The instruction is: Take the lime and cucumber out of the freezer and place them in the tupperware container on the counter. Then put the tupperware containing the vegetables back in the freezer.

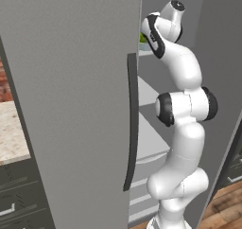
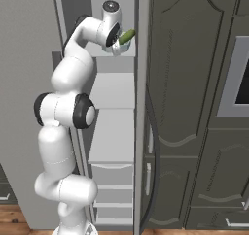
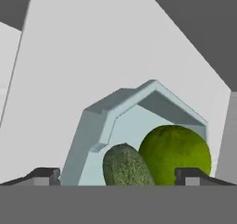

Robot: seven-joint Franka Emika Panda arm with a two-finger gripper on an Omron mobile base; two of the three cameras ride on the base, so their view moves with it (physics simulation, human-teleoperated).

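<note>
In the hand view, the pale blue-grey tupperware container (image 3: 92, 126) rests on a pale freezer shelf (image 3: 69, 70). It holds the round yellow-green lime (image 3: 176, 153) and the darker green cucumber (image 3: 125, 165), side by side. My gripper (image 3: 118, 177) is open just in front of the container, its fingertips (image 3: 46, 174) spread wide with nothing gripped between them. From the right base view, the cucumber (image 2: 127, 36) pokes out of the container (image 2: 124, 47) on the top shelf of the freezer (image 2: 114, 91), beside my hand. The left base view shows a green sliver of the lime (image 1: 142, 38) behind my arm.
The open grey freezer door (image 1: 71, 105) with its dark curved handle (image 1: 132, 124) stands to the left of the arm. The beige counter (image 1: 9, 133) lies at the far left. Dark tall cabinets (image 2: 194, 108) stand to the right of the freezer, which has drawers (image 2: 113, 173) at the bottom.
</note>
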